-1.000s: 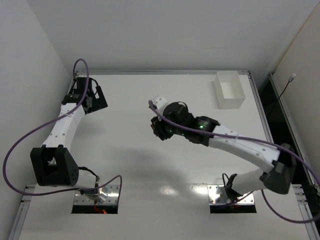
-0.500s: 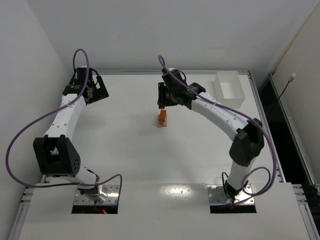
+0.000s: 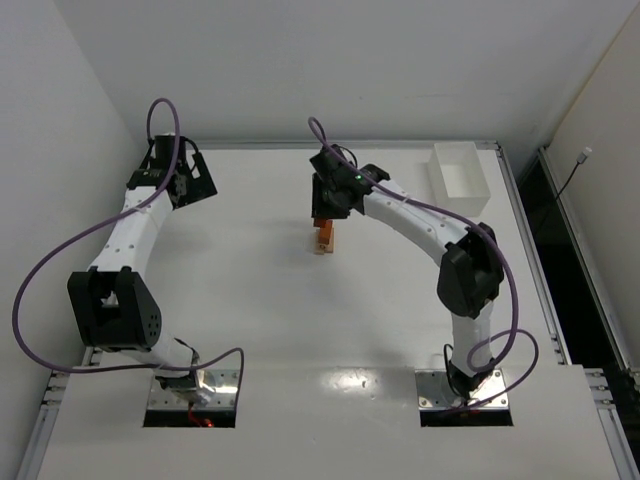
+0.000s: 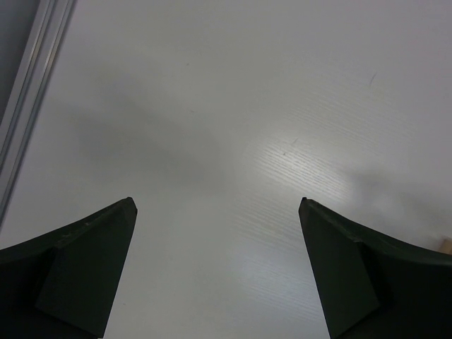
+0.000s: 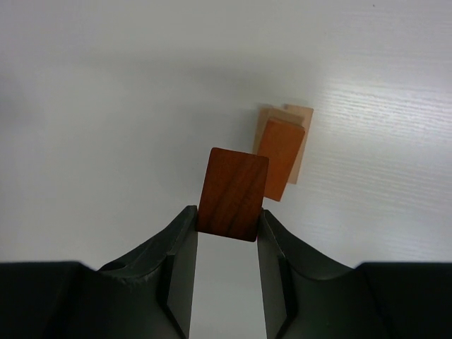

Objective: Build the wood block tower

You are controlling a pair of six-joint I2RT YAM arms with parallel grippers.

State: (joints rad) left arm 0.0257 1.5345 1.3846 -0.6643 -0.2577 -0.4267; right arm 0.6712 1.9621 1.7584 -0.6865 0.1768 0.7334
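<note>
The wood block tower [image 3: 324,238] stands mid-table as a small stack, pale tan blocks below and an orange block [image 5: 280,157] on top. My right gripper [image 5: 226,217] is shut on a dark reddish-brown block [image 5: 233,192], held above and just to the near left of the stack in the right wrist view. In the top view that gripper [image 3: 325,212] hovers just behind the tower. At the far left of the table my left gripper [image 3: 198,186] stands wide open; its wrist view shows bare table between the fingers [image 4: 92,261].
A white rectangular tray [image 3: 459,180] sits at the far right corner of the table. The metal rail of the table's edge [image 4: 28,92] runs close beside the left gripper. A pale sliver [image 4: 445,244] of something shows at that view's right edge.
The right arm swung from the table's middle to the far side, uncovering the small stack, and now holds its block just behind it. The left arm shifted slightly toward the back.
</note>
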